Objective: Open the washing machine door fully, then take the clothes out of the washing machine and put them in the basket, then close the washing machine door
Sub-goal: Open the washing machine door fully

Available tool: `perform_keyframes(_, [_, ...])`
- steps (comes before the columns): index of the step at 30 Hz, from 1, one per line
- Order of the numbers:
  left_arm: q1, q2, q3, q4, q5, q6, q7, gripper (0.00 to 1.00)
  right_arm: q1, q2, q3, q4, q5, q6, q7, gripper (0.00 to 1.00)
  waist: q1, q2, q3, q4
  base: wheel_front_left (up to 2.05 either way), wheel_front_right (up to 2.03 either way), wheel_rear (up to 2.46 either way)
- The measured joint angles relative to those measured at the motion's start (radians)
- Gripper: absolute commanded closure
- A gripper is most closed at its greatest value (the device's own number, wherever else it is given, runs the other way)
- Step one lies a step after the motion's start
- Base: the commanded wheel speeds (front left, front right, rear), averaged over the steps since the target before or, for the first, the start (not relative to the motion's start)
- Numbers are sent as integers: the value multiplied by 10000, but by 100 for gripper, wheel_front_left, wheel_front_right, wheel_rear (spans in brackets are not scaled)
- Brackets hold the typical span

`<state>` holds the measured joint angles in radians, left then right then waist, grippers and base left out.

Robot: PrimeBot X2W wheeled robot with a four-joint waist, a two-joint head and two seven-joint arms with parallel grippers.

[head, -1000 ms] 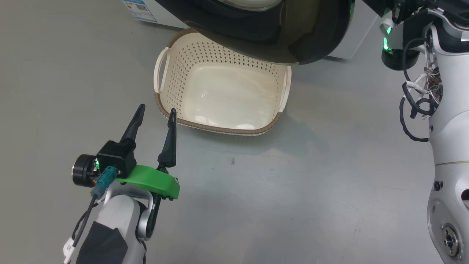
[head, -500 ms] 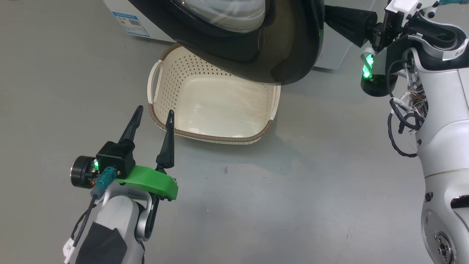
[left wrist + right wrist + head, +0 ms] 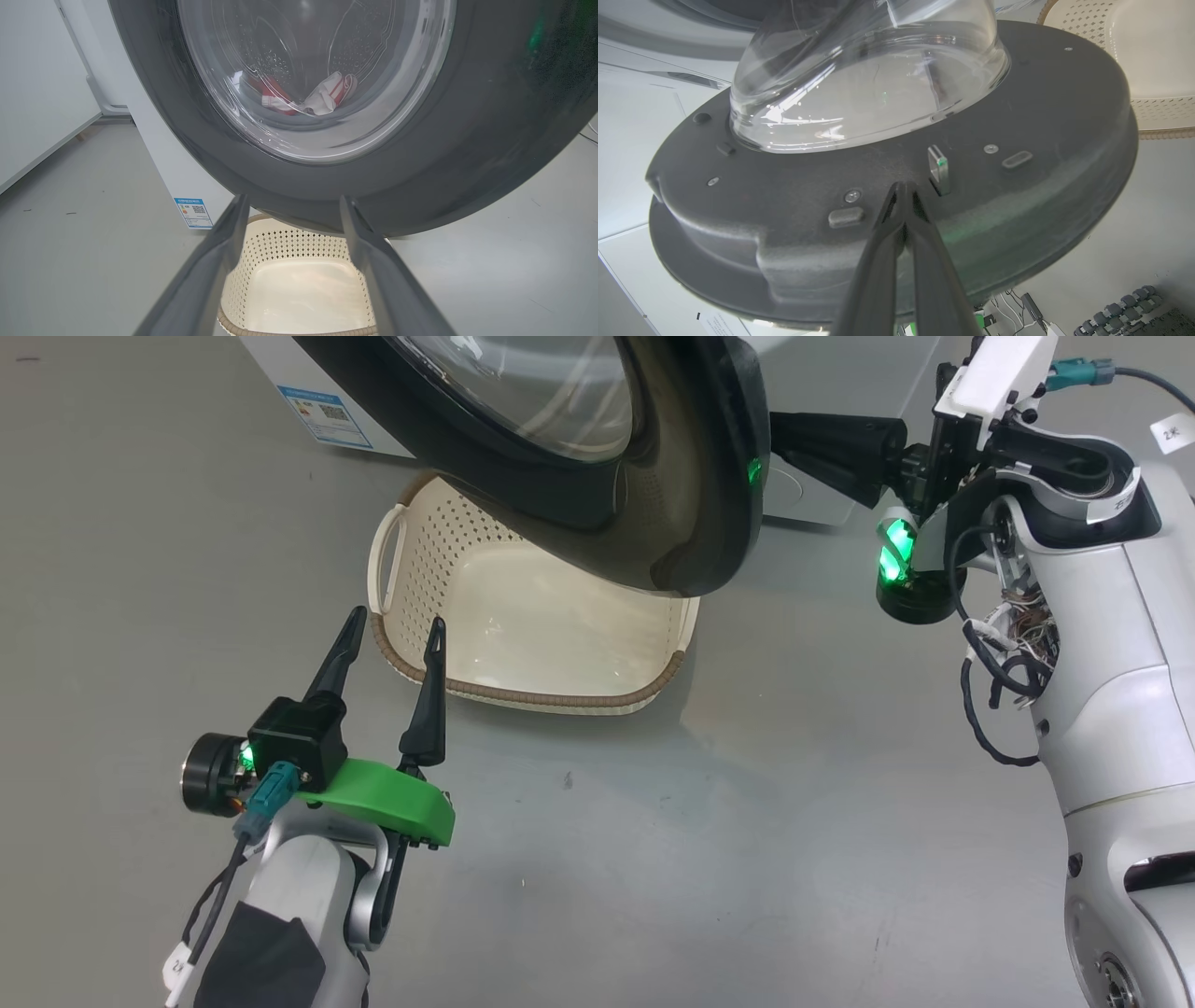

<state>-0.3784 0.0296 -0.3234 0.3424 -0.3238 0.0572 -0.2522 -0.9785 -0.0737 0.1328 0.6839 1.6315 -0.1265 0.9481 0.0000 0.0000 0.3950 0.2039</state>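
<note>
L arm came up from the lower-left corner of the head view, forearm upright in frame. The left gripper (image 3: 397,617) pointed fwd at the near-left corner of the basket (image 3: 523,692), its fingers spread wide w/ nothing between them. R arm reached in from the lower right, bent at the elbow, wrist roughly level. The right gripper (image 3: 903,186) aimed sideways across the view, fingers pressed together and empty, tips at the inner face of the washing machine door (image 3: 695,523), just beside the small latch hook (image 3: 938,167). Contact looked likely but couldn't be sure. Door stood partly swung out from the washing machine (image 3: 156,149), hanging over the far part of the basket, outer black rim facing the L gripper and the glass bowl (image 3: 859,84) bulging back twd the R one. Thru the glass, the clothes (image 3: 303,95) lay low in the drum, red and white. Basket sat on the grey floor (image 3: 747,821), long axis across the view, nothing in it, blue label (image 3: 322,415) beyond it.
</note>
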Motion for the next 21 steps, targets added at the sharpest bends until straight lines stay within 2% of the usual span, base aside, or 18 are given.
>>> perform_keyframes(21, [65,0,-79,2,0,0,0,0,833,-4,2548,-815,2280,0,368,100,0,0,-259,182,0,0,0])
